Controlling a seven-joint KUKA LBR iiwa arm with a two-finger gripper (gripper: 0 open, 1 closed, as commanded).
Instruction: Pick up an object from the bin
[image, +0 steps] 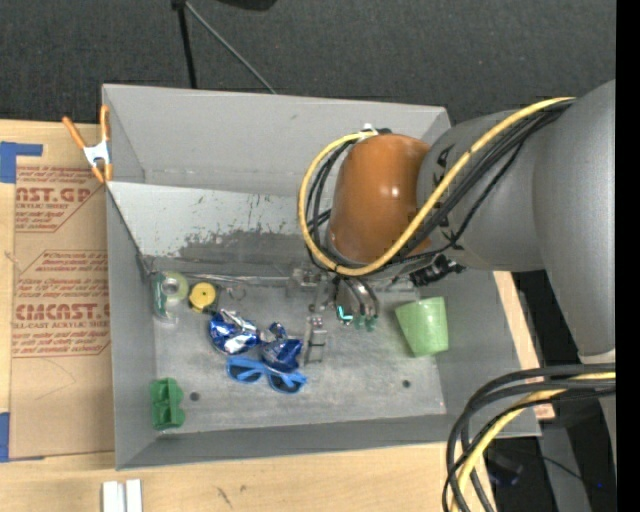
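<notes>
near the middle of the frame, under the arm's orange wrist cover, the gripper (333, 318) hangs low over the grey floor of the bin (300, 180), close to the foot of the back wall. i cannot tell whether it is apart or together, since the cover and cables hide most of it, and nothing can be seen clamped in it. just to its lower left lie the blue plastic glasses (268, 373), flat on the floor with one end reaching up toward the gripper's lower tip; whether that tip touches them i cannot tell. beside the glasses, a little further left, sits a crumpled blue and silver wrapper (232, 332), touching or nearly touching them. to the gripper's right, near it but apart, a pale green cup (423, 326) lies by the right wall. further out on the left side of the bin, a small yellow round piece (203, 296) rests near the back wall, with a clear, greenish roll (168, 292) just beside it. in the lower left corner of the bin, well apart from the rest, stands a dark green block (167, 402).
</notes>
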